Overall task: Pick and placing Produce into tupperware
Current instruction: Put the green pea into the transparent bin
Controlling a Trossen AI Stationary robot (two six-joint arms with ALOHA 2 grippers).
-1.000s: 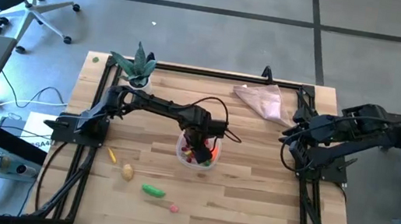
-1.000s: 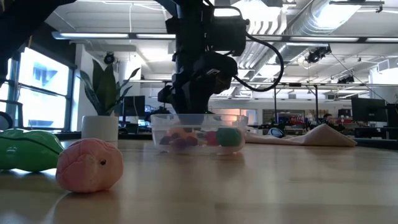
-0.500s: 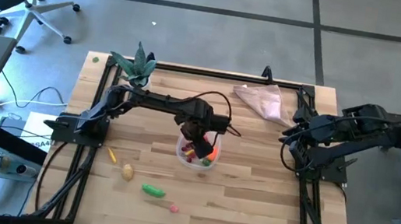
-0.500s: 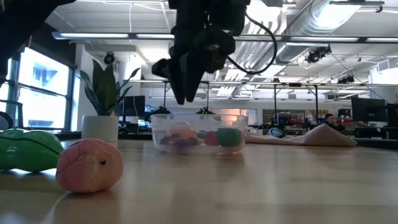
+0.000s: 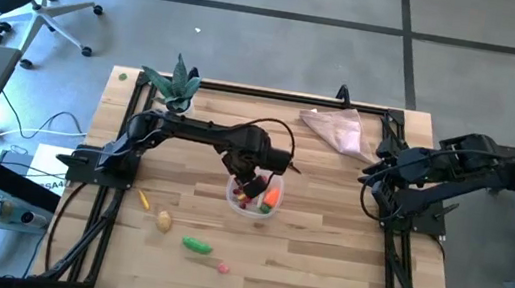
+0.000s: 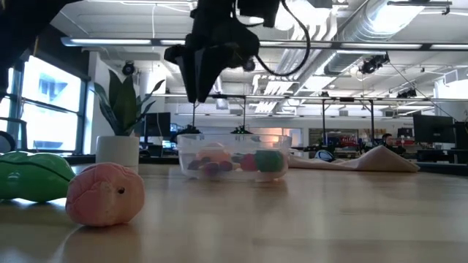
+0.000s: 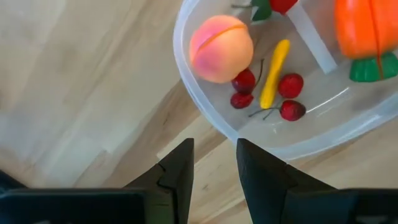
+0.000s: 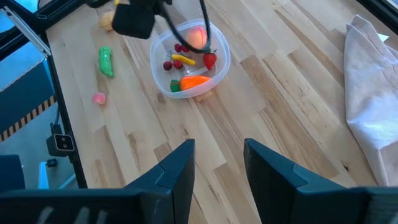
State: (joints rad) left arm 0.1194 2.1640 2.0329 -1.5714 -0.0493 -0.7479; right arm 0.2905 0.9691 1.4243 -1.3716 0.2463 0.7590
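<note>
The tub point(image 5: 252, 198) stands near the middle of the counter point(image 5: 321, 264) in the high view; it is clear and round, and it holds a peach point(image 7: 221, 40), a carrot point(image 7: 365, 31), a yellow piece point(image 7: 274, 73), some cherries point(image 7: 290, 85) and a strawberry point(image 8: 210, 60).

The left claw point(image 7: 214, 163) hangs above the tub's rim, at the upper left of the tub in the high view; its two fingers stand narrow with a small gap, and nothing is between them. In the low view it shows at the upper centre, clear above the tub.

The right claw point(image 8: 217, 163) waits at the right side of the counter, well apart from the tub; its fingers are apart and hold nothing.

Other produce lies on the counter, lower left of the tub in the high view: a green pod point(image 5: 197, 246), a pink piece point(image 5: 223, 267), a potato point(image 5: 164, 220) and a small yellow piece point(image 5: 143, 199).

A plant point(image 5: 175, 84) stands at the upper left of the counter; a cloth point(image 5: 335, 129) lies at the upper right.

I can read no writing or label on any thing.
</note>
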